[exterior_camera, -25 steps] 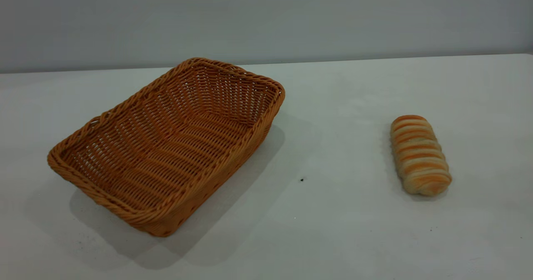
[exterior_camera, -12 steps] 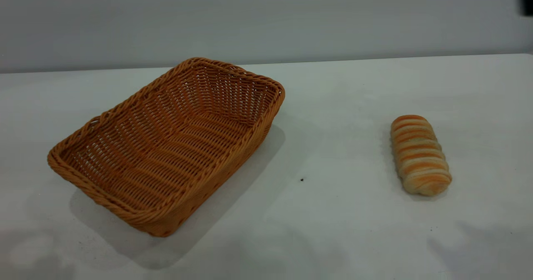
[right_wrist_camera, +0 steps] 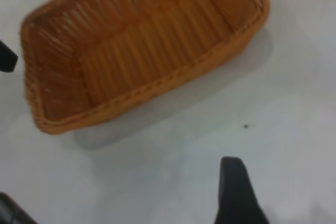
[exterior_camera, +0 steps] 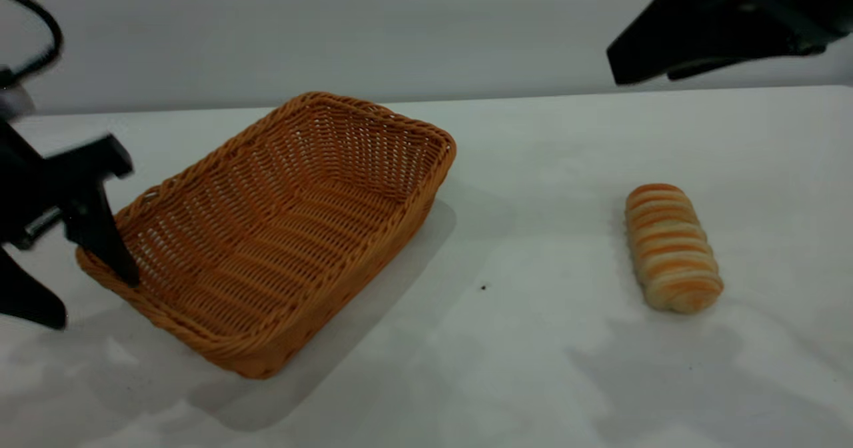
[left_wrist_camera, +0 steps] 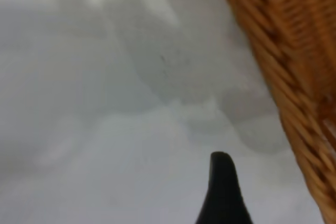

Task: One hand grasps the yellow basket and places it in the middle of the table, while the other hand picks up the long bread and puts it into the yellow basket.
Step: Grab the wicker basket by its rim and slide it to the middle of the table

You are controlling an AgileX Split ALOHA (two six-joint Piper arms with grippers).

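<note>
Currently, step in hand: approach to the basket; nothing grasped.

Basket (exterior_camera: 280,235): on the table (exterior_camera: 533,341), left of centre, lying at an angle, empty. Not yet moved to the middle, by my judgement.

Bread (exterior_camera: 672,248): on the table, right side, well apart from the basket, untouched.

Left gripper (exterior_camera: 78,288): at the basket's near-left corner, fingers spread wide, one finger just inside or over the rim, the other outside on the table side; holds nothing. The wrist view shows one fingertip (left_wrist_camera: 221,163) above bare table, just beside the wicker wall.

Right gripper (exterior_camera: 666,61): high above the far right of the table, well clear of the bread; whether open or closed, cannot tell; carries nothing visible.

Next move, as judged: left fingers close on the rim, straddling it, then draw the basket toward centre; the right arm must descend onto the bread.
</note>
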